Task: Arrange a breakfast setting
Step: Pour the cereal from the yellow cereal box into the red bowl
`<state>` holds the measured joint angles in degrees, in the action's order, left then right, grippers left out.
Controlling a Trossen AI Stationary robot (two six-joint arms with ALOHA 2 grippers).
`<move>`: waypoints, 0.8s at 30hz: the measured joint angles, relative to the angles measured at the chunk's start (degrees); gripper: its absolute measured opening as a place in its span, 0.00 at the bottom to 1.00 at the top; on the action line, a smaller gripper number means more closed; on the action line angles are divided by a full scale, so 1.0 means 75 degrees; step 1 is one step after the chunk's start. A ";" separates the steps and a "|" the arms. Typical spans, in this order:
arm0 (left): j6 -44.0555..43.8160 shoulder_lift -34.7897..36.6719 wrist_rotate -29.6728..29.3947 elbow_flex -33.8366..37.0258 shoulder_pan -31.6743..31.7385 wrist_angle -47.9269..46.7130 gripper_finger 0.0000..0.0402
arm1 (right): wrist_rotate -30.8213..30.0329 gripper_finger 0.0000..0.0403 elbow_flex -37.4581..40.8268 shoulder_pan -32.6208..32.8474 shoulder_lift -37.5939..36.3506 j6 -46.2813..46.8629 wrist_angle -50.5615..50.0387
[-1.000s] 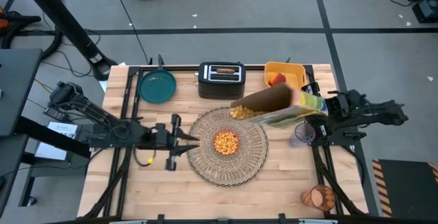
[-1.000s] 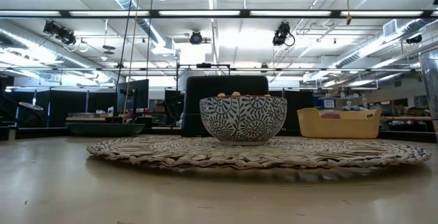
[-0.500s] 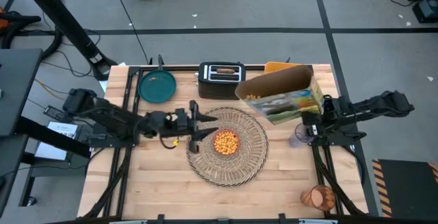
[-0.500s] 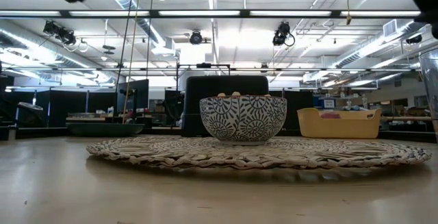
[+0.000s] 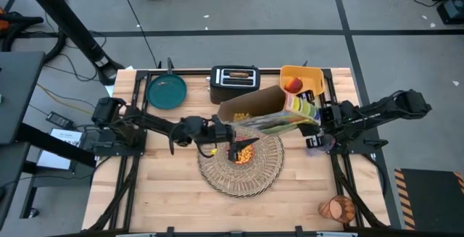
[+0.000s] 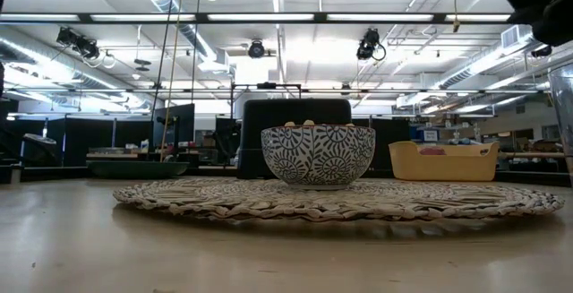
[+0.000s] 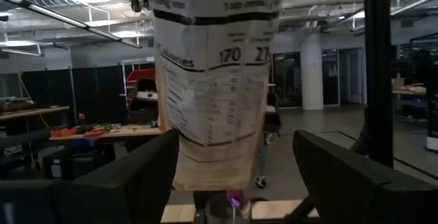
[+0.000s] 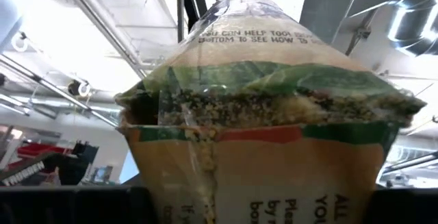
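Note:
The patterned cereal bowl stands on the round straw placemat, filled with orange cereal. My left gripper is held open high above the bowl; in the left wrist view, a cereal box shows farther off between its fingers. My right gripper is shut on that box above the mat's far right. The box's open end points toward the table's left. The teal plate lies at the far left. A red fruit sits in the yellow bin. My right gripper pinches the cereal box between its two fingers at the end toward the table's right, coming from the right and slanting upward along the box. The box is lifted clear and tilted. Its inner bag shows at the far, open end.
The black toaster stands at the far edge behind the mat. A clear glass stands under my right arm. An orange tumbler lies at the near right corner. Bare wood lies at the near left.
My left gripper has travelled from the table's left side toward the right, over the mat's edge to above the bowl. My right gripper has shifted a little toward the left with the cereal box; the box has changed tilt and its open end now reaches farther left.

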<state>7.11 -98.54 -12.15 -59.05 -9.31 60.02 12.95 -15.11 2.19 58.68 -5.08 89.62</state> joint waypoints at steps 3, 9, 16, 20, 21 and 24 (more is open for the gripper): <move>0.0000 -0.0006 -0.0016 -0.0240 0.0040 0.0005 0.74 | 0.0002 0.42 -0.0135 0.0004 0.0035 -0.0137 0.0048; -0.0013 -0.0003 0.0255 -0.0705 0.0369 0.0049 0.74 | 0.0011 0.41 -0.0600 0.0068 0.0059 -0.0459 -0.0127; 0.0001 0.0003 0.1071 -0.1066 0.0344 0.0261 0.74 | -0.0073 0.41 -0.0583 0.0053 0.0180 -0.0462 -0.0523; -0.0051 0.0003 0.1027 -0.1220 0.0311 0.0457 0.74 | -0.0147 0.41 -0.0456 0.0186 0.0166 -0.0468 -0.0474; -0.0068 0.0003 0.1030 -0.1250 0.0313 0.0506 0.74 | -0.0150 0.41 -0.0427 0.0222 0.0163 -0.0469 -0.0421; -0.0260 0.0003 0.1256 -0.1325 0.0313 0.0667 0.69 | -0.0223 0.41 -0.0324 0.0269 0.0158 -0.0482 -0.0386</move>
<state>5.16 -98.52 -2.73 -68.99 -6.96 65.02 11.28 -17.54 4.21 59.86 -8.69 86.72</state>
